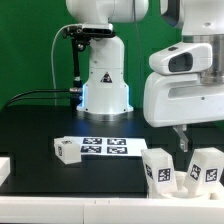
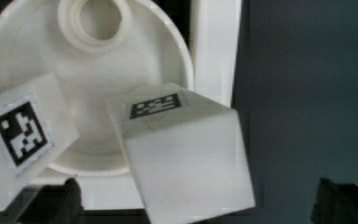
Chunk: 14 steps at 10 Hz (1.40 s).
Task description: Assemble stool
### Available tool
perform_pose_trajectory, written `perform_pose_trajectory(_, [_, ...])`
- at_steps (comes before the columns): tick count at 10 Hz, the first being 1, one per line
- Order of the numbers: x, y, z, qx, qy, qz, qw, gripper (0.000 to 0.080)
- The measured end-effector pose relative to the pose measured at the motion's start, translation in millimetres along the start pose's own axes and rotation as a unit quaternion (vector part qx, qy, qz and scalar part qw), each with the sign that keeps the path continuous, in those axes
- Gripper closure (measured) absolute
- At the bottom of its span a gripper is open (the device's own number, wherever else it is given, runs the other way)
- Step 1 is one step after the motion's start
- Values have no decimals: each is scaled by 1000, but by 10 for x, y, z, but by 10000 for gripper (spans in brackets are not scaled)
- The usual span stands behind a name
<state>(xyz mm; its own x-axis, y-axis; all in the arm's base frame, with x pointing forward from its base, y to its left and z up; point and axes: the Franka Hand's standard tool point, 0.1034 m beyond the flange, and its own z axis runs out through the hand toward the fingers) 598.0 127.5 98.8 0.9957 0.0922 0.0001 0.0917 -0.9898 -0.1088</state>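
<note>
Between fingers (image 2: pixel 44 206) and seat (image 2: pixel 91 100), two legs (image 2: pixel 190 152)

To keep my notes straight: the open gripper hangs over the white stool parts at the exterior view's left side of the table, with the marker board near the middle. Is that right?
Not quite. The gripper hangs open over the stool parts at the exterior view's right side, not its left, as the exterior view shows. The marker board does lie near the middle.

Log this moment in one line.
phase: before grasp | tool: open, holding nothing | under tool: leg, seat | marker board: flat on table
</note>
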Motion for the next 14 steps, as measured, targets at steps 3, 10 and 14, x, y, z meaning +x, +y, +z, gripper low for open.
perform_pose_trajectory(3, [3, 49, -1, -8, -1, -95, 995, 151])
perform_pose_trajectory(10, [24, 55, 27, -68, -20, -517, 853, 151])
perform_pose_trajectory(14, [11, 126, 185, -97, -61, -683, 721, 151])
